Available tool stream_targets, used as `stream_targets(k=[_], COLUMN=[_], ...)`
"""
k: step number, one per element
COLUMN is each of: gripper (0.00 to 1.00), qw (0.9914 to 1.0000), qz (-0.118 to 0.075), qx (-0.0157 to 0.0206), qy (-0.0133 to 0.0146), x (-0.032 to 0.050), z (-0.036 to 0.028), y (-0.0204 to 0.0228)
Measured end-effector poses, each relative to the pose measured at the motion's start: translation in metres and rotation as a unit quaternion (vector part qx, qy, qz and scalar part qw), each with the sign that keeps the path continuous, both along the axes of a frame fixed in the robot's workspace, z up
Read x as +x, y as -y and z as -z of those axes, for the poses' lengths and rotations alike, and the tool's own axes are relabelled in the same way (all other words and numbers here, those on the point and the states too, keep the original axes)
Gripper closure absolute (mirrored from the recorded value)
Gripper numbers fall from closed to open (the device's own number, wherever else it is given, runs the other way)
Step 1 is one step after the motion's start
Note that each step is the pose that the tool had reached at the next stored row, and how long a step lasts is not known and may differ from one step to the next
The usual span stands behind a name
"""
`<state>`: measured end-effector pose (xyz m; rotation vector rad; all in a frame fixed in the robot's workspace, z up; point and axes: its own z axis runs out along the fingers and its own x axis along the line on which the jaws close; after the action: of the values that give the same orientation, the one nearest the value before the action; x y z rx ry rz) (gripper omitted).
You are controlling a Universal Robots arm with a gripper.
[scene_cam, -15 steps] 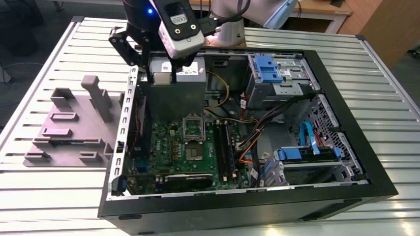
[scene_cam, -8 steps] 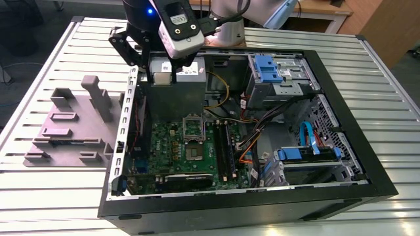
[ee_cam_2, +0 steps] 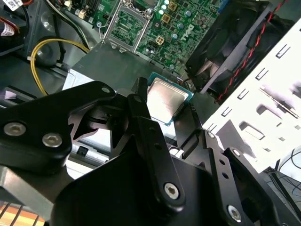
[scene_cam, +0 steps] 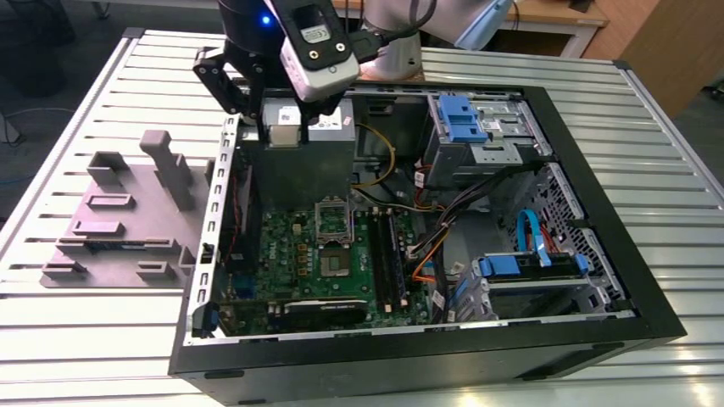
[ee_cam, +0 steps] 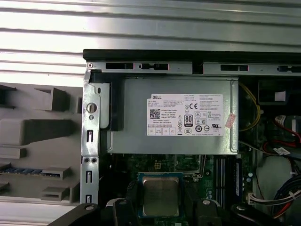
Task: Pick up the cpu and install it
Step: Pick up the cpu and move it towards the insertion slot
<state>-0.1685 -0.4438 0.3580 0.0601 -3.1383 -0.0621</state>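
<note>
I'm watching the jaws pinching the cpu by two opposite edges, hovering over the open computer case near its power supply. The square chip is lying flat, its silver lid facing both wrist cameras.

Black gripper links, silver screws, blue light.

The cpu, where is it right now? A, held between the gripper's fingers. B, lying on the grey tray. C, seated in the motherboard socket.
A: in the first wrist view the gripper is shut on the cpu, held over the motherboard.
</note>
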Motion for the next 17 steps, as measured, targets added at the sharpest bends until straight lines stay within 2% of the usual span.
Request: stream_targets(k=[17], gripper=[0.53], qw=[1.0], qz=[0.0], qx=[0.0], qy=[0.0], x=[0.023], z=[0.0004], y=[0.0])
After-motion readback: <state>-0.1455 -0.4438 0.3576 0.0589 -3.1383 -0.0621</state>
